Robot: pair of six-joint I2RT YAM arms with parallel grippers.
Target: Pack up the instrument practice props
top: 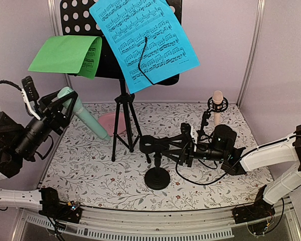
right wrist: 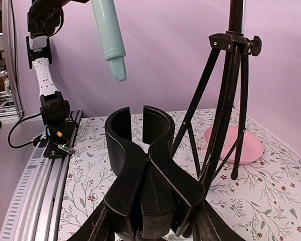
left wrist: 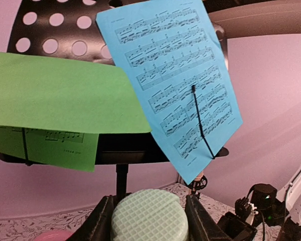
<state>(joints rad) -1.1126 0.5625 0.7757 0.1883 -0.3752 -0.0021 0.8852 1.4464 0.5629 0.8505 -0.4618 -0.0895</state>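
My left gripper point(top: 65, 102) is shut on the head of the mint-green microphone point(top: 86, 119) and holds it tilted above the table; its ribbed head shows at the bottom of the left wrist view point(left wrist: 149, 217). It hangs in the right wrist view point(right wrist: 109, 35). My right gripper point(top: 188, 144) is shut on the handles of the black microphone clip point(top: 153, 144), which sits on a round-base stand point(top: 157, 178); the clip shows empty point(right wrist: 140, 160). The peach microphone point(top: 217, 103) stands in its small holder at the back right. The black perforated music desk point(top: 83, 17) on tripod legs point(top: 124, 125) carries the blue sheet point(top: 143, 40) and the green sheet point(top: 65, 54).
A pink round plate point(top: 108, 122) lies behind the tripod legs, also in the right wrist view point(right wrist: 248, 146). The tripod point(right wrist: 226, 100) stands just left of the clip. Pink walls enclose the back and sides. A metal rail point(top: 150, 228) runs along the near edge.
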